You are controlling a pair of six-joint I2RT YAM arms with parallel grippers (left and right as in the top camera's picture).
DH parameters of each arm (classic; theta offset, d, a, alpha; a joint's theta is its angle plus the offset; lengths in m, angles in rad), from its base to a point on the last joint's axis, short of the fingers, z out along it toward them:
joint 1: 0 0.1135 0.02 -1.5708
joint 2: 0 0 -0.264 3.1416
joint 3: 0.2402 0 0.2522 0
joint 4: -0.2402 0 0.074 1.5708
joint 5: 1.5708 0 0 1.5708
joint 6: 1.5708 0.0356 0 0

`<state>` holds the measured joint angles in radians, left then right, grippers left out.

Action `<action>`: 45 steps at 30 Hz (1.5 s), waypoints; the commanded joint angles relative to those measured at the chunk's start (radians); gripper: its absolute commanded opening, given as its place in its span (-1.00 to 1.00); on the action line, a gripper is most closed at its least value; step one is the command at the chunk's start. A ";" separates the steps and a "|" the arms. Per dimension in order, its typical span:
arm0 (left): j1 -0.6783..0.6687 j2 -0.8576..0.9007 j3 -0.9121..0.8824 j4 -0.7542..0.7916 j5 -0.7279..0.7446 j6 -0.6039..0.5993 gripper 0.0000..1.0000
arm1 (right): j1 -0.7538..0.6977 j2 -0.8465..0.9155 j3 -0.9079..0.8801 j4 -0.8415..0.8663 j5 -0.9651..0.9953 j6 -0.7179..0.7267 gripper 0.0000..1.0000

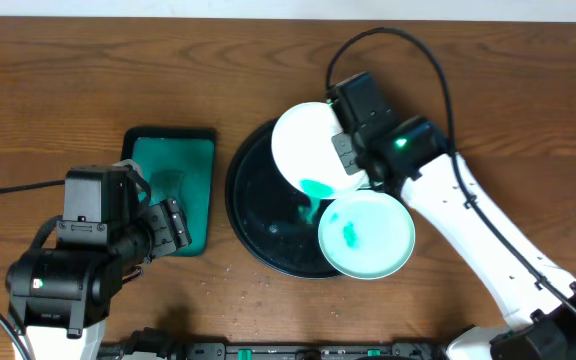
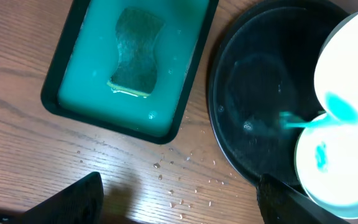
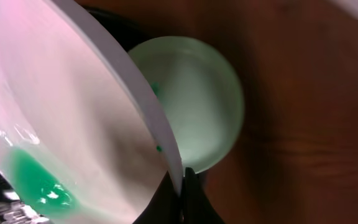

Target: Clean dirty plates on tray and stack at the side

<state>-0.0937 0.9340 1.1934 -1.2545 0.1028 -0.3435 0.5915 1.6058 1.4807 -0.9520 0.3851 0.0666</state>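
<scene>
Brown wood-grain table (image 1: 68,80), a few water drops on it. I count two plates. The white plate (image 1: 308,145) is smooth and glossy, tipped up over the back right of the tray with a teal blob at its low edge. The right claw (image 1: 346,155) is pinching its rim. The mint plate (image 1: 368,240) sits flat on the right rim of the one round black tray (image 1: 258,215), teal smear inside. To the left there's one rectangular green tray (image 1: 168,131) with one waisted sponge (image 2: 135,53). The left claw (image 1: 173,228) is spread wide, holding nothing.
</scene>
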 commanded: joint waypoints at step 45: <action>-0.003 -0.001 0.003 -0.011 0.002 -0.009 0.59 | 0.509 0.010 0.004 0.019 0.913 -0.335 -0.98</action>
<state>-0.0937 0.9340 1.1934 -1.2572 0.1028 -0.3435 1.0698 1.6085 1.4807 -0.9081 1.2453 -0.3214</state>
